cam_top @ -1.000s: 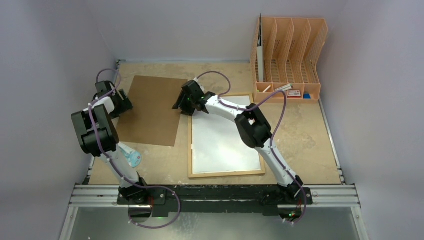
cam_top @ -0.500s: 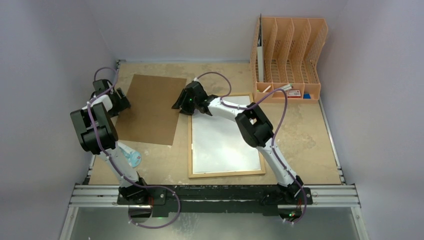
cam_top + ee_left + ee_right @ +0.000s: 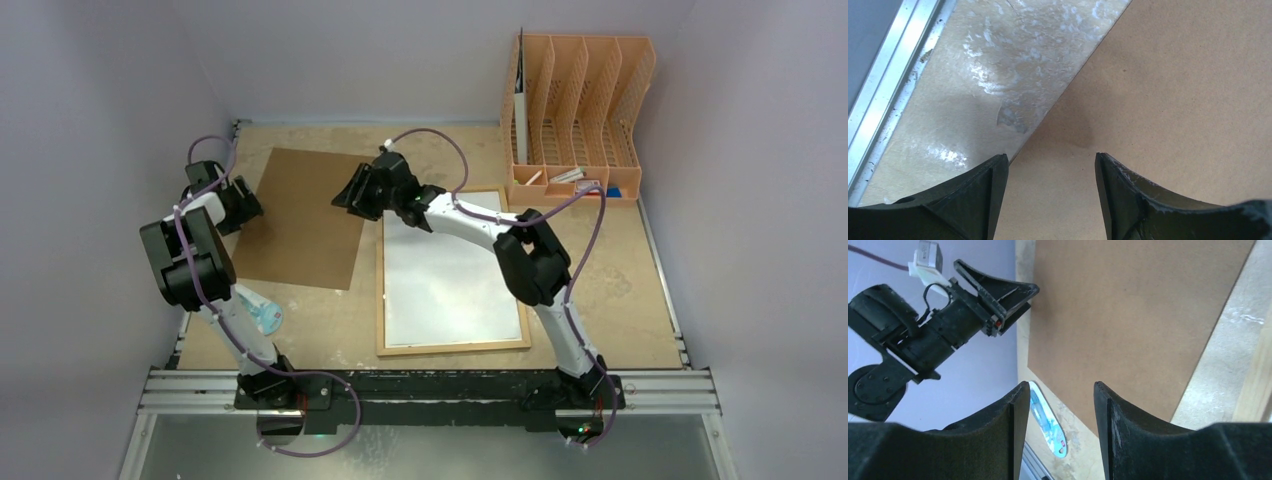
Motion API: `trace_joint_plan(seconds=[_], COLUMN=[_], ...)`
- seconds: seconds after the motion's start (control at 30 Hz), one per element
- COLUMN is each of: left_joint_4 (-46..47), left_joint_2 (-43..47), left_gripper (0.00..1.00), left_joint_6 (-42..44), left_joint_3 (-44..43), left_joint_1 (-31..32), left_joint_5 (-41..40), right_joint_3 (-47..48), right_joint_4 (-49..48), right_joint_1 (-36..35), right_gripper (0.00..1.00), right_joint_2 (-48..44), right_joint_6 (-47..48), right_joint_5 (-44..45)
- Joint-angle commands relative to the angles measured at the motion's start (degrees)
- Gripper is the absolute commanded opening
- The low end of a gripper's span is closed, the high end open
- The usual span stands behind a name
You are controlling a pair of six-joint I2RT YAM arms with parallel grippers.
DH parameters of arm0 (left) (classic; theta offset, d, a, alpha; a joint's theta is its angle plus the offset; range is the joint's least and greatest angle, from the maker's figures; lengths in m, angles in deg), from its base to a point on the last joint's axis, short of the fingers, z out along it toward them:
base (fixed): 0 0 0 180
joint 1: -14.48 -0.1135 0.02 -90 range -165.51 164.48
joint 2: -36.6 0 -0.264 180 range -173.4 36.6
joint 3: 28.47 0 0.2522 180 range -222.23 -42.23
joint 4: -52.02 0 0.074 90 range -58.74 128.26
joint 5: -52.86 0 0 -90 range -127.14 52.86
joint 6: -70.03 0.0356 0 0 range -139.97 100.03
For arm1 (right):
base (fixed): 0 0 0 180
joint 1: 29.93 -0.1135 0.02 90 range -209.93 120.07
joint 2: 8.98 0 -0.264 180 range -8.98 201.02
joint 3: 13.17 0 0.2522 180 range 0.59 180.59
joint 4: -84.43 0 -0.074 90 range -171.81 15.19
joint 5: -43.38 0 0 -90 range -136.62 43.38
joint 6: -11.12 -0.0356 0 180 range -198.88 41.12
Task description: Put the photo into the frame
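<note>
The top view is showing the whole table (image 3: 620, 270). The frame (image 3: 440, 290) is lying flat at its middle, reaching toward the near edge, with a thin light-wood border around a plain white inside. The brown backing board (image 3: 300, 230) is lying just beside it toward the left edge, with a strip of table between them.

The left wrist view is showing the left gripper (image 3: 1050, 165) hanging over the board's left edge, fingers spread and empty. The right wrist view is showing the right gripper (image 3: 1058, 390) over the board's right side, fingers likewise parted and holding nothing.
</note>
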Motion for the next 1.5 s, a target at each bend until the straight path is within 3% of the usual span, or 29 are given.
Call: trace_joint_plan(seconds=[0.0, 0.17, 0.67, 0.9, 1.17, 1.47], left_joint_4=[-9.1, -5.7, 1.0, 4.0, -2.3, -6.2], left_joint_2=[-2.0, 0.5, 2.9, 4.1, 0.4, -1.7], left_gripper=[0.68, 0.75, 0.83, 0.82, 0.72, 0.71], left_joint_6=[-1.9, 0.3, 3.9, 1.2, -2.4, -3.5], left_joint_3=[3.3, 1.6, -1.5, -0.4, -0.1, 2.7], left_joint_1=[1.4, 1.4, 1.4, 1.4, 1.4, 1.1], left_joint_5=[3.6, 4.3, 0.6, -8.6, -1.0, 2.3], right_joint_3=[0.8, 0.5, 5.7, 7.3, 7.8, 6.8], right_joint_4=[8.4, 12.6, 19.0, 21.5, 24.0, 20.5], right_joint_1=[0.9, 0.7, -0.2, -0.5, -0.6, -0.6], right_gripper=[0.53, 0.53, 0.59, 0.60, 0.60, 0.60], right_joint_2=[0.5, 2.1, 9.0, 11.5, 12.5, 12.4], right_joint_6=[-0.8, -0.9, 1.5, 1.1, 0.1, -0.2], right_joint_5=[3.0, 6.5, 7.9, 10.4, 12.1, 9.0])
